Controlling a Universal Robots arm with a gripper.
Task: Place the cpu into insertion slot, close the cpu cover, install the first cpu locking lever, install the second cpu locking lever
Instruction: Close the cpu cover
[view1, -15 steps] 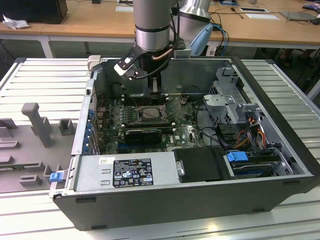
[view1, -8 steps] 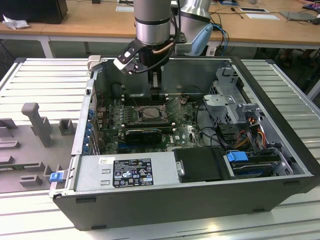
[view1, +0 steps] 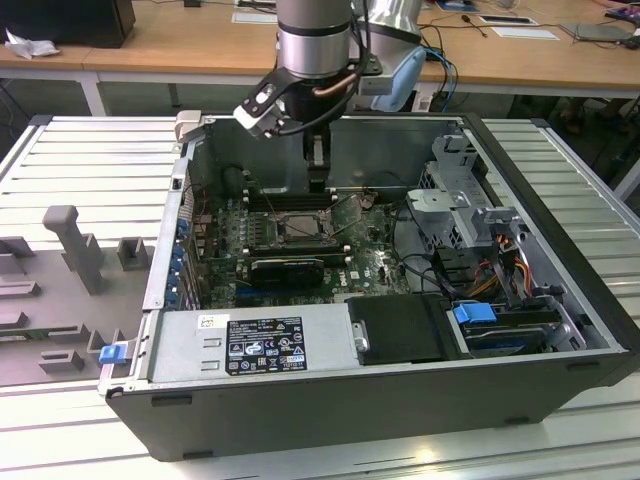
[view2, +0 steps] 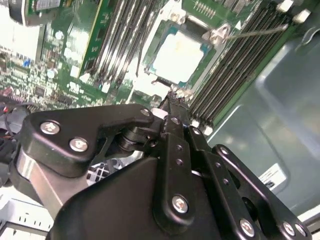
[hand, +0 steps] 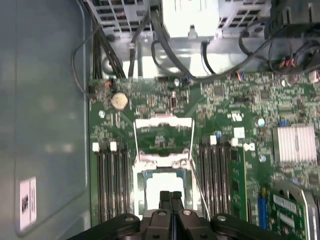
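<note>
One of four steps appears done: the cpu (hand: 162, 182) lies in the insertion slot (hand: 138, 186), the cpu cover (hand: 163, 121) stands open, and the gripper (hand: 170, 196) hovers just above, clenched on nothing visible.

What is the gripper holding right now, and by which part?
Nothing. The gripper is shut and empty; the chip lies in the socket.

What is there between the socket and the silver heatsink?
Black memory slots lie between the socket and the heatsink, in the first wrist view.
</note>
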